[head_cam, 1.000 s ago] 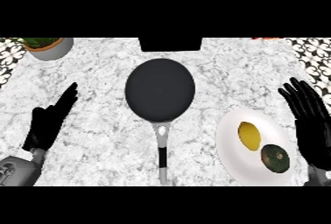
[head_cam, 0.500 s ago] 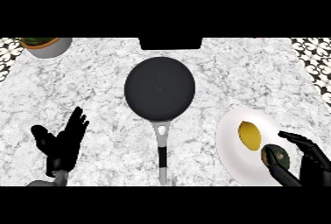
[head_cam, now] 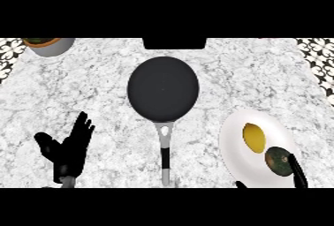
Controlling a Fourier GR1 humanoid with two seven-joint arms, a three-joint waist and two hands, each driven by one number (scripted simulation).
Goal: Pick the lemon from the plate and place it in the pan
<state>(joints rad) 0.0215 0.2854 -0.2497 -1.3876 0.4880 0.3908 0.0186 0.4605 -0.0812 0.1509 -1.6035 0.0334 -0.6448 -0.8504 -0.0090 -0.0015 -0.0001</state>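
The yellow lemon (head_cam: 254,137) lies on the white plate (head_cam: 239,150) at the right, with a dark green avocado (head_cam: 280,160) just below it. The black pan (head_cam: 162,87) sits in the middle of the counter, its grey handle (head_cam: 166,154) pointing toward me. My right hand (head_cam: 297,171) shows only as a finger at the plate's lower right, beside the avocado, and a fingertip at the lower edge. My left hand (head_cam: 67,151) stands open at the lower left, fingers up, well away from the pan.
A grey bowl (head_cam: 49,44) with something green and orange in it stands at the far left corner. A dark block (head_cam: 174,43) sits at the back edge behind the pan. Patterned tiles border the marble counter on both sides.
My right hand has sunk lower and mostly left the view; a finger still lies beside the avocado. My left hand has shifted slightly. Lemon, plate and pan lie as before.
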